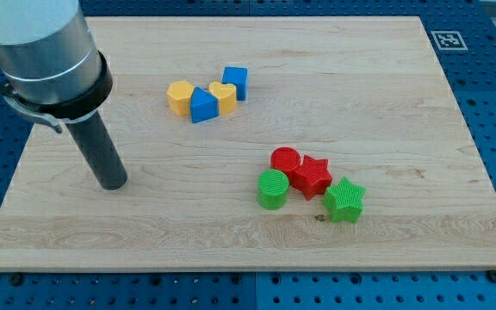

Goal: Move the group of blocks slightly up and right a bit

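Note:
Two groups of blocks lie on the wooden board (386,77). The upper group holds a yellow hexagon (180,97), a blue triangular block (202,105), a yellow heart (223,97) and a blue cube (236,82), all touching in a row. The lower group holds a red cylinder (286,161), a red star (313,176), a green cylinder (273,189) and a green star (344,200). My tip (111,183) rests on the board at the view's left, well apart from both groups, below and left of the yellow hexagon.
The arm's grey housing (41,43) fills the view's top left corner. A black-and-white marker tag (449,40) sits just off the board's top right corner. Blue perforated table surrounds the board.

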Motion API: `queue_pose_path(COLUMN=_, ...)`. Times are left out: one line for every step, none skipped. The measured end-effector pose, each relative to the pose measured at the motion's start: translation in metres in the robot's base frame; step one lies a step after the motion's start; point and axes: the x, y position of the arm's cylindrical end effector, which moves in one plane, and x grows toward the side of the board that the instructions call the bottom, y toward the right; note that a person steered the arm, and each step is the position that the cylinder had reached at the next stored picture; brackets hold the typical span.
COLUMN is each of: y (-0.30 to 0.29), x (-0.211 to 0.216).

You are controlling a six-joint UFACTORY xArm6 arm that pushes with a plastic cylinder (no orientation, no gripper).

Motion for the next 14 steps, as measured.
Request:
queue_pose_path(y=0.003, x=-0.013)
queue_pose_path(y=0.025, x=-0.056)
queue_pose_path(y=0.069, x=-0.074)
queue_pose_path(y=0.118, x=-0.069)
queue_pose_path(y=0.127, x=-0.069)
queue_pose_path(y=0.099, x=-0.072)
queue_pose_path(y=0.072, x=-0.085)
queue_pose_path(y=0.073, x=-0.121)
queue_pose_path(y=0.082, x=-0.126)
queue_pose_path(y=0.082, x=-0.125)
queue_pose_path(y=0.082, x=-0.125)
queue_pose_path(y=0.082, x=-0.125)
queue_pose_path(y=0.084, x=-0.124)
queue_pose_path(y=0.085, x=-0.124)
